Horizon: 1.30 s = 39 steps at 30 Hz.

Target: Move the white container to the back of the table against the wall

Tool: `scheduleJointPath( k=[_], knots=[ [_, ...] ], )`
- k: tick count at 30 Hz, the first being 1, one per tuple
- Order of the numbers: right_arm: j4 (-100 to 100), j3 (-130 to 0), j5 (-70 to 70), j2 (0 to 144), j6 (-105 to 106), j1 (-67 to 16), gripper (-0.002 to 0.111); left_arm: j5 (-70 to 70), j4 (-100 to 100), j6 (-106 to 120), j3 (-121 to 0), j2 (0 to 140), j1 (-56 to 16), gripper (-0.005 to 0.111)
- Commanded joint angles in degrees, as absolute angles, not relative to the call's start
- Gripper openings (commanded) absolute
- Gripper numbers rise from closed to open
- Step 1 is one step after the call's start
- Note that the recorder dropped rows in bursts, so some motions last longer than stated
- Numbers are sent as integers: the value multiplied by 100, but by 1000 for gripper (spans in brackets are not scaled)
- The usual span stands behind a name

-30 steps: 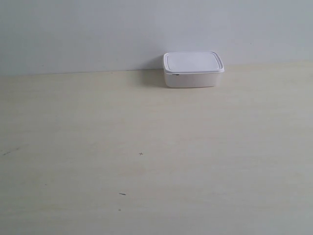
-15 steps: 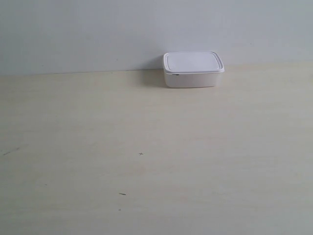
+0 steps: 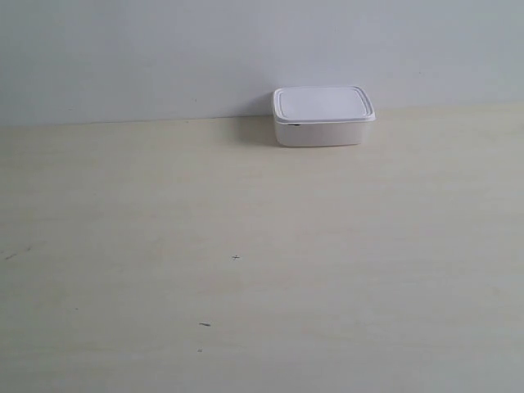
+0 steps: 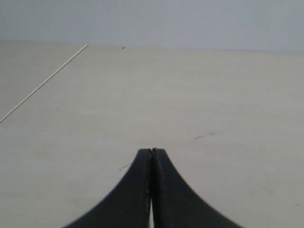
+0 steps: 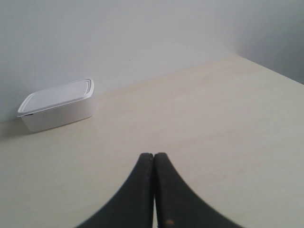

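Note:
The white container (image 3: 322, 117) with its flat rimmed lid rests on the table (image 3: 262, 262) at the back, close against the wall (image 3: 164, 49). The right wrist view also takes in the white container (image 5: 58, 104), standing well ahead of my right gripper (image 5: 154, 155) and apart from it. That gripper is shut with nothing between its black fingers. My left gripper (image 4: 152, 150) is shut too, empty, over bare table (image 4: 190, 95). No arm shows in the exterior view.
A few tiny dark specks (image 3: 236, 258) mark the cream tabletop. A thin seam line (image 4: 45, 81) crosses the surface in the left wrist view. A table edge and a corner of the wall (image 5: 266, 28) appear in the right wrist view.

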<state>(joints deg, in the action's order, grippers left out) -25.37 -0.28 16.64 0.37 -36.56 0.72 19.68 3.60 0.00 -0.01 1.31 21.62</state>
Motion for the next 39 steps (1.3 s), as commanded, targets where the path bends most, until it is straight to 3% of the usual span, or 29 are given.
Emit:
scheduleJointPath(
  k=[1,39],
  knots=[
    [-2584,0,1623,0,-3604,63,0,2066,387,0,0,0,1988,0],
    [-2584,0,1623,0,-3616,63,0,2083,387,0,0,0,1827,0]
  ],
)
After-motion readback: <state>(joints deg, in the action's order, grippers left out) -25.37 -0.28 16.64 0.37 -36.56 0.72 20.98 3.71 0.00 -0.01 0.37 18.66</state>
